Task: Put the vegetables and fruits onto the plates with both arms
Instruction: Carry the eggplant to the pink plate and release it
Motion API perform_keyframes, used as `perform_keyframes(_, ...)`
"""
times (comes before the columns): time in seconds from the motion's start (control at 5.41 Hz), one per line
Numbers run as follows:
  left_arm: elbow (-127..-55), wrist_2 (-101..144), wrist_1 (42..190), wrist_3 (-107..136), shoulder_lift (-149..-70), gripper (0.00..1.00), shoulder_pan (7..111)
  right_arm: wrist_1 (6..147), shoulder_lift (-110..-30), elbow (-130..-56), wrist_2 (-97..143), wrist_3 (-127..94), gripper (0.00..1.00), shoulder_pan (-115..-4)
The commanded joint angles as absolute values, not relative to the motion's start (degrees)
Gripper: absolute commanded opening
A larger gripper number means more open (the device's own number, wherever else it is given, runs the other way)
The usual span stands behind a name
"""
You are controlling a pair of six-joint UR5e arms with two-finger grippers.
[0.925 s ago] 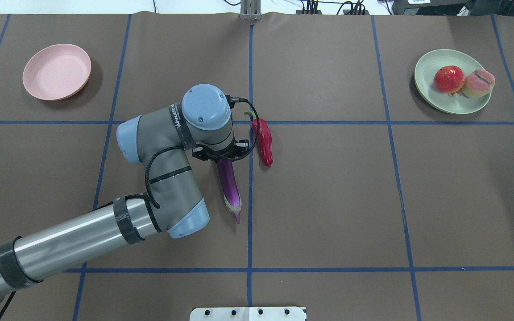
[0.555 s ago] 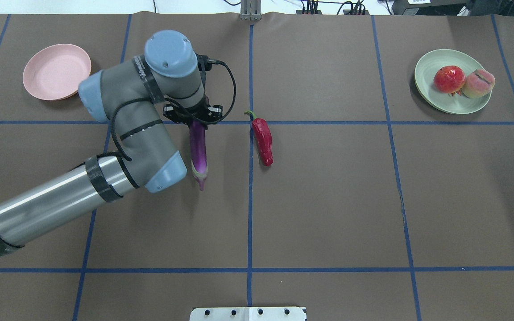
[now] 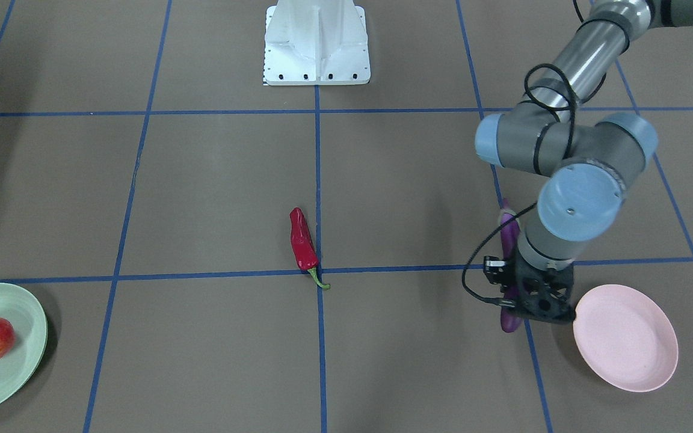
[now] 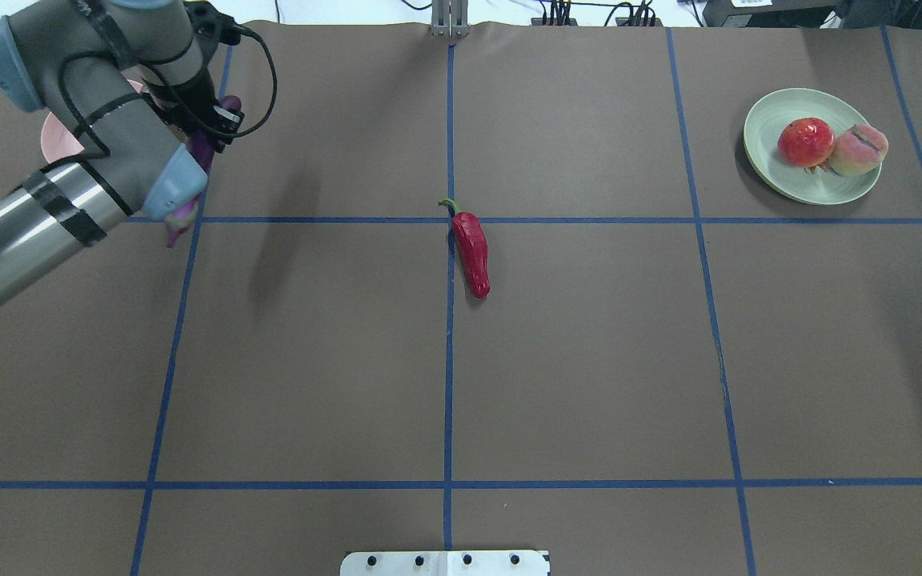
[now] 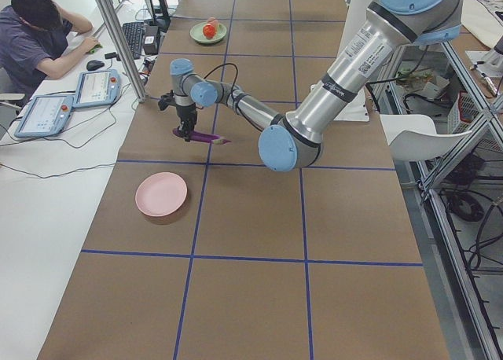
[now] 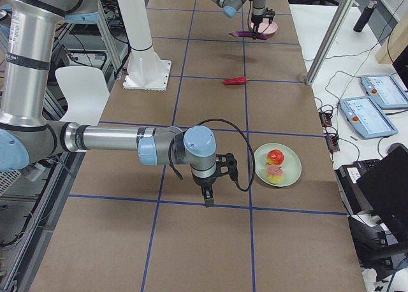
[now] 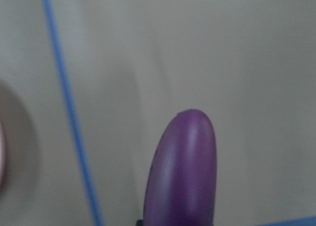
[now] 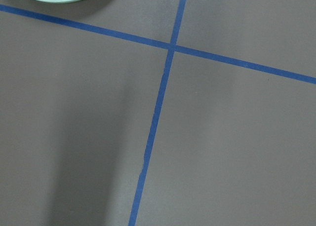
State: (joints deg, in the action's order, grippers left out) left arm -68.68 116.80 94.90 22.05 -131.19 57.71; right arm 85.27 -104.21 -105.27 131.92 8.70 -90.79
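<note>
Grips the eggplant [image 3: 509,237] in the left gripper [image 3: 527,305], fingers closed across it close to the rounded purple end, with the capped end sticking out toward the robot's side. Holds it roughly level and clear of the counter [image 4: 589,360], just beside the pink plate [image 3: 629,346], off the plate's edge that faces the middle of the counter. Shows, from the left wrist camera, the blunt purple tip over bare brown surface and only a sliver of the pink plate's rim at the picture's left edge. Leaves the chili pepper [image 4: 473,252] lying flat on the counter well apart from the pink plate, toward the counter's middle, green stem pointing away from the robot. Finds the green plate [image 4: 781,176] at the far end from the pink plate, carrying the red fruit [image 4: 804,142] and the peach [image 4: 857,150] side by side and touching. Cannot tell whether the right gripper [image 6: 208,199] is open or closed: catches it only in the side camera, pointing down above the counter, at the end far from the pink plate.
</note>
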Motion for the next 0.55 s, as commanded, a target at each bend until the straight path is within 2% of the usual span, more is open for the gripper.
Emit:
perform_keyframes(0.0, -54.74, 117.07, 104.18, 12.14, -131.13, 0.00, 63.01, 85.17, -104.15, -105.29, 131.92, 8.61, 1.00, -90.79)
perform_keyframes(0.18, -49.01, 116.98, 108.33, 12.13, -131.31, 0.00, 64.15, 85.08, -104.15, -105.29, 131.92, 8.61, 1.00, -90.79)
perform_keyframes(0.37, -45.21, 116.90, 111.59, 12.22, -131.31, 0.67, 65.12, 85.08, -104.15, -105.21, 131.92, 8.61, 1.00, -90.79)
